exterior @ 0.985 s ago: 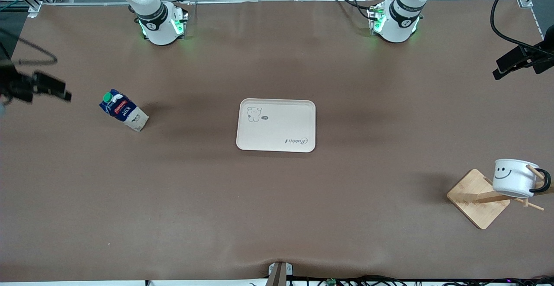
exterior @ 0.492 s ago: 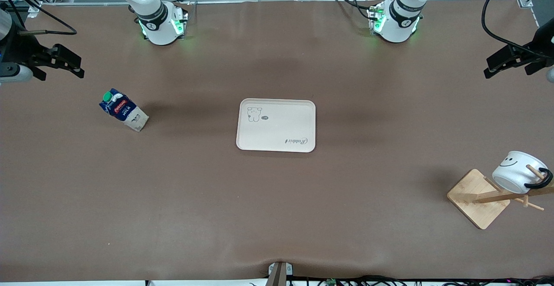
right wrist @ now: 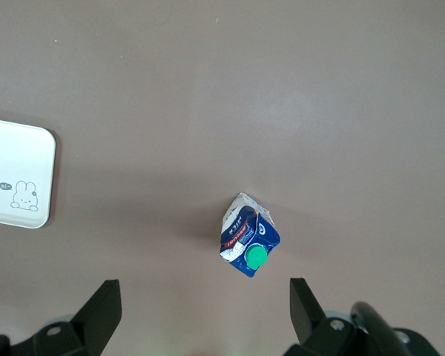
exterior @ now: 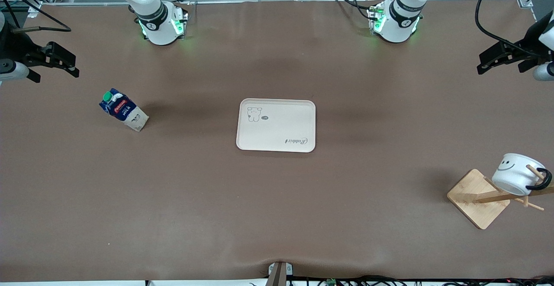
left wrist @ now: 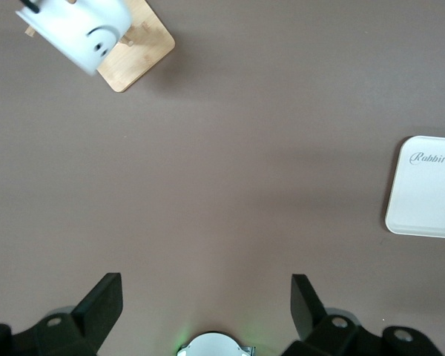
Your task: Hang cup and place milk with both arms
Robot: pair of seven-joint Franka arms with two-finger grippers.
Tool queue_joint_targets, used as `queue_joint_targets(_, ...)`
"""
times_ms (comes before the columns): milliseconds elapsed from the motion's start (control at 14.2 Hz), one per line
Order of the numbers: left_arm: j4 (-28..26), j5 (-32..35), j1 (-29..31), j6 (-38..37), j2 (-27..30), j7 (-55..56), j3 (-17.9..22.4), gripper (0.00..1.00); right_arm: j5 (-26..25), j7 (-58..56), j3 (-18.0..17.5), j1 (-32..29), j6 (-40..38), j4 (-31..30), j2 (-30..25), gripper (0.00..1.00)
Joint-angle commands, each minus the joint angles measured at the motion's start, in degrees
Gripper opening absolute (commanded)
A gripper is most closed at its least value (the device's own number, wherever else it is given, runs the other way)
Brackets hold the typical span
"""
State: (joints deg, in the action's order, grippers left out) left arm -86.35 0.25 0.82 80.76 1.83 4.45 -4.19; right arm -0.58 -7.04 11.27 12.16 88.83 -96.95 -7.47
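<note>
Front view shows the cup [exterior: 515, 171] hanging by its black handle on a peg of the wooden rack [exterior: 476, 199], at the left arm's end of the desk [exterior: 277, 216] and nearer to the front camera than the tray [exterior: 277, 145]. Over the last second it has tipped from sitting almost upright to leaning with its smiley face turned up, so it looks to have swung and settled under its own weight. The left gripper [exterior: 481, 63] is well clear of it, over the desk edge, its fingers spread wide and empty; it has drifted slightly toward the middle of the desk. This suggests the hanging half of the task is done. The milk [exterior: 123, 109] has not shifted: it stands on the bare desk toward the right arm's end, well apart from the tray and already placed. The right gripper [exterior: 74, 65] hovers over the desk edge near the carton, fingers open and holding nothing, after moving in from the edge. The whole task looks done.
</note>
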Motion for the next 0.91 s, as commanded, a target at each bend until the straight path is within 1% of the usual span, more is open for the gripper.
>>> queue_joint_targets(0, -1.98, -0.25, 0.59, -0.43, 2.29, 0.38, -0.91, 1.00, -0.82, -0.78, -0.29, -0.39, 0.02, 0.18, -0.44, 1.00)
queue_joint_targets(211, -4.34, -0.16, 0.59, 0.19, 3.87, 0.47, -1.00, 1.00, -0.56, -0.69, -0.64, -0.13, 0.02, 0.97, -0.45, 1.00)
queue_joint_targets(352, -6.28, -0.16, 1.46, 1.59, 5.80, 0.38, -1.00, 1.00, -0.56, -0.78, -1.51, -1.00, -0.06, 1.85, 0.78, 1.00)
queue_joint_targets(422, -6.11, -0.16, 1.47, 1.59, 5.81, 0.38, -1.00, 1.00, -0.56, -0.87, -2.82, -2.83, -0.07, 2.29, 1.05, 1.00)
queue_joint_targets(563, -5.59, -0.16, 1.38, 1.59, 5.46, 0.47, -1.00, 1.00, -0.47, -1.30, -8.17, -8.97, -0.50, 3.25, 1.92, 1.00)
queue_joint_targets(633, -5.24, -0.16, 1.38, 1.51, 5.46, 0.56, -1.00, 1.00, -0.56, -1.31, -9.33, -10.04, -0.77, 3.34, 2.02, 1.00)
queue_joint_targets(844, -5.06, -0.25, 1.47, 0.98, 5.37, 0.12, -1.00, 1.00, -0.47, -1.22, -9.43, -9.79, -1.47, 3.35, 1.93, 1.00)
